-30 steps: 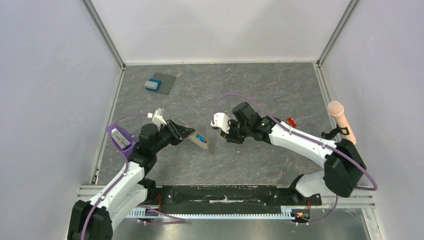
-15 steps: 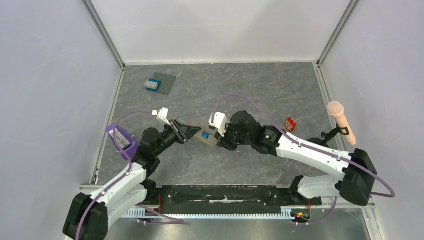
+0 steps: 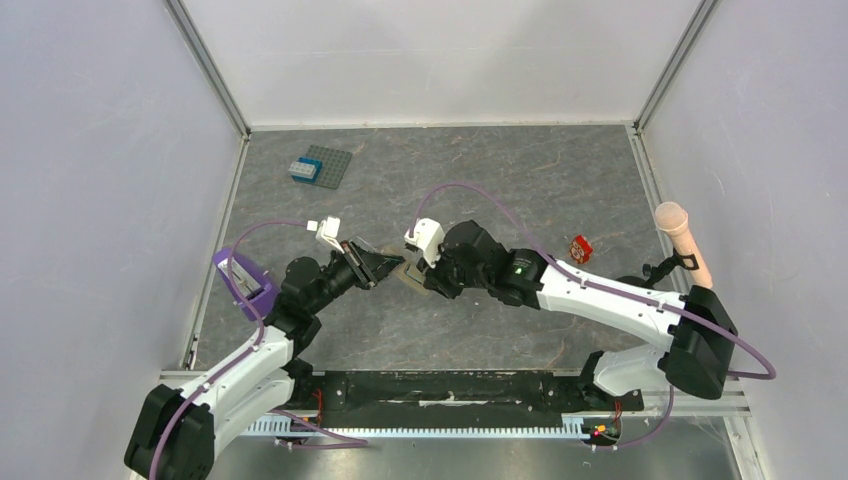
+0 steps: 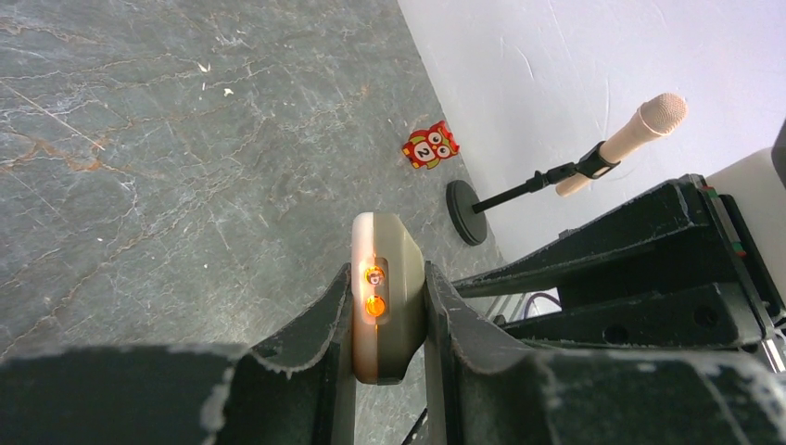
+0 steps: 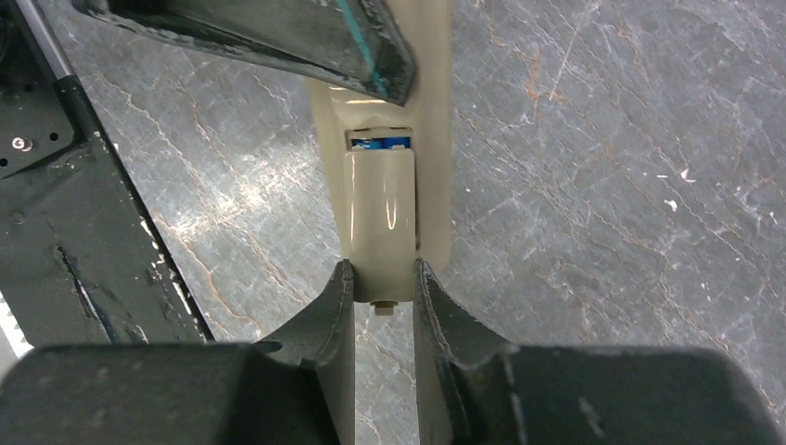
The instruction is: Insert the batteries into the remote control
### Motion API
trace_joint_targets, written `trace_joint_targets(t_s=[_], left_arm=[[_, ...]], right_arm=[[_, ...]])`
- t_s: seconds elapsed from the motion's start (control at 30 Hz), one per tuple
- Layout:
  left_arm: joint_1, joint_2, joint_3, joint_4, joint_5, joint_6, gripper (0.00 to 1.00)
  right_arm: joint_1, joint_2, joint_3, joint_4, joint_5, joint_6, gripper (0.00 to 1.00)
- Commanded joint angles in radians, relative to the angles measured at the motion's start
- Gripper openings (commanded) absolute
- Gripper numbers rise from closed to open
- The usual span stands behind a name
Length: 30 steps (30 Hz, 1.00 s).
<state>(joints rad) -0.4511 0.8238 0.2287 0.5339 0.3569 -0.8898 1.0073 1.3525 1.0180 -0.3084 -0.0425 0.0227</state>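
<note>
My left gripper is shut on the remote control and holds it well above the table's middle. In the left wrist view the remote shows edge-on between the jaws, with two orange lights. My right gripper meets it from the right. In the right wrist view that gripper is shut on a cream battery cover, which lies over the back of the remote. The blue batteries show in the recess just beyond the cover's far edge.
A small red-and-white owl object lies on the table to the right. A microphone on a stand is by the right wall. A blue brick on a grey studded plate is at the back left. A purple piece sits by my left arm.
My right gripper has moved left onto the remote, and the cover it holds now hides most of the blue batteries in the top view. My left gripper has barely shifted, still holding the remote.
</note>
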Motion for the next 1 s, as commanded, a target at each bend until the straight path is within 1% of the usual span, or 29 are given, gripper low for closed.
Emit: trace_joint_targets(t_s=[0.0, 0.4, 0.57, 0.77, 0.97], left_arm=[[-0.003, -0.005, 0.008, 0.062, 0.001, 0.045, 0.02], [-0.005, -0.028, 0.000, 0.038, 0.001, 0.052, 0.02], [-0.005, -0.036, 0.001, 0.031, -0.003, 0.055, 0.02], [-0.005, -0.044, -0.002, 0.023, -0.011, 0.054, 0.02], [-0.004, -0.068, -0.003, -0.003, -0.027, 0.058, 0.02]], right_arm=[[0.029, 0.017, 0.059, 0.014, 0.031, 0.003, 0.01], [0.046, 0.061, 0.092, -0.001, 0.111, 0.006, 0.00], [0.047, 0.064, 0.088, -0.008, 0.103, 0.008, 0.00], [0.046, 0.078, 0.090, -0.025, 0.056, 0.009, 0.00], [0.047, 0.072, 0.069, -0.031, 0.063, 0.009, 0.00]])
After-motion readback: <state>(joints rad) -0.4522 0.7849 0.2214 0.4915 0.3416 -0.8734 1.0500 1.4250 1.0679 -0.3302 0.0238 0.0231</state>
